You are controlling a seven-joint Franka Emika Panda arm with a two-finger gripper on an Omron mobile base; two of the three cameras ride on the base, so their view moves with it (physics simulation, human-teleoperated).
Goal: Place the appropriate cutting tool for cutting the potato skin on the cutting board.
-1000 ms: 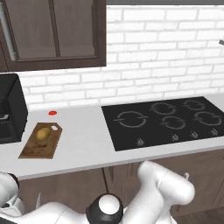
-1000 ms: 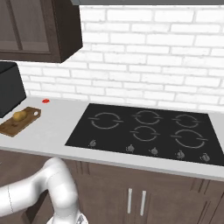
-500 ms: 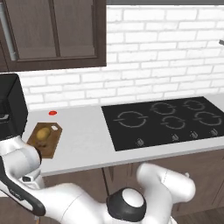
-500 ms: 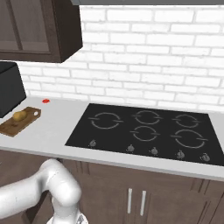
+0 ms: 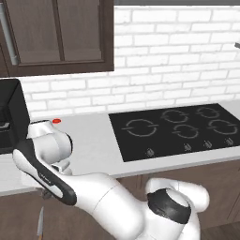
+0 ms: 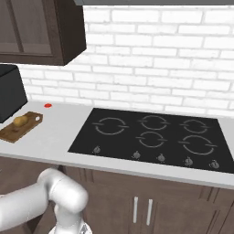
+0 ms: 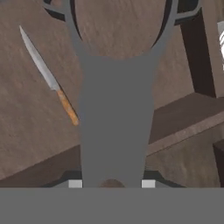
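In the hand view my gripper (image 7: 111, 183) is shut on the dark grey peeler (image 7: 117, 127); its handle runs up from between the fingertips to the looped head at the top. The knife (image 7: 49, 78), silver-bladed with a brown handle, lies on a brown wooden surface below and left of the peeler, and shows low down by the cabinets as the knife (image 5: 40, 225). The cutting board (image 6: 19, 128) sits at the counter's left end with the potato (image 6: 19, 121) on it. In the left base view my arm (image 5: 47, 154) covers the board.
A black cooktop (image 6: 153, 135) fills the counter's right half. A black appliance (image 6: 9, 91) stands behind the board at the far left. A small red spot (image 6: 47, 105) lies near the wall. Dark cabinets hang above.
My arm has swung up and rightward across the left base view and now hides the board and potato there. Board and potato have not moved in the right base view.
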